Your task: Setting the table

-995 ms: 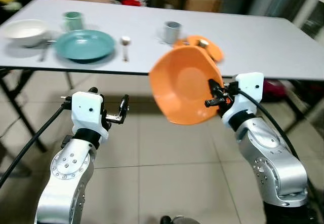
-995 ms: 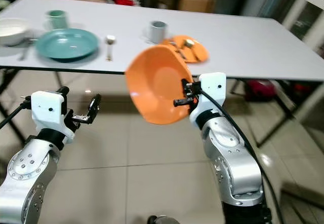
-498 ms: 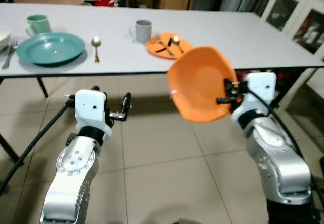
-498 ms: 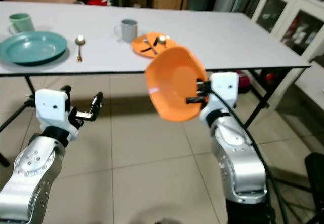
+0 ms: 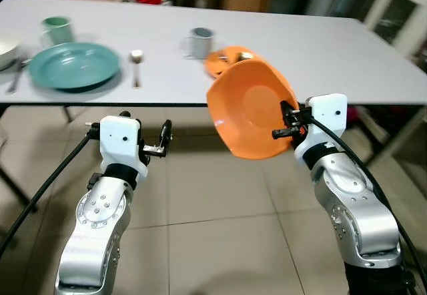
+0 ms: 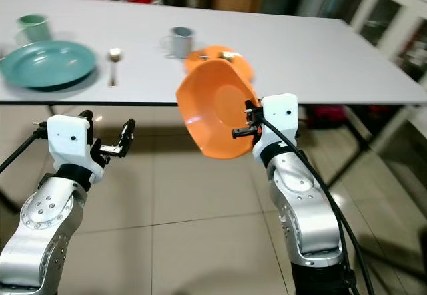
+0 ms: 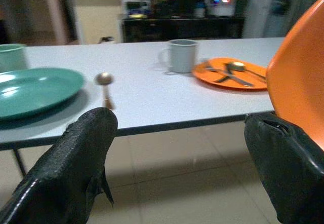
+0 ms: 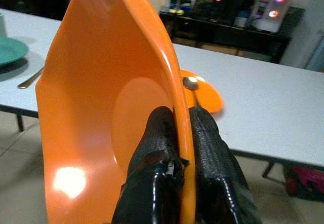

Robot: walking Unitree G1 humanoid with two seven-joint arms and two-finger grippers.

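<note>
While the right end effector (image 5: 283, 123) pinches the orange bowl (image 5: 250, 111) by its rim, the job is to carry it level to the tabletop (image 5: 320, 48).

With both black fingers (image 8: 162, 148) shut on one edge, one inside the wall and one outside, the bowl hangs tipped on its side in mid-air, short of the tabletop's near edge. I would judge that the wrist should roll the bowl upright before lowering, then clear the edge and set it beside the orange plate (image 7: 230, 74) with its cutlery, near the grey cup (image 5: 199, 41), releasing only once the base rests flat. It is a smooth, glossy, shallow bowl with softly squared sides, likely slippery plastic. Further left sit a teal plate (image 5: 75, 66), spoon (image 5: 137, 65) and green mug (image 5: 57, 29). Idle, the left end effector (image 5: 160, 141) has its fingers spread, empty.
</note>
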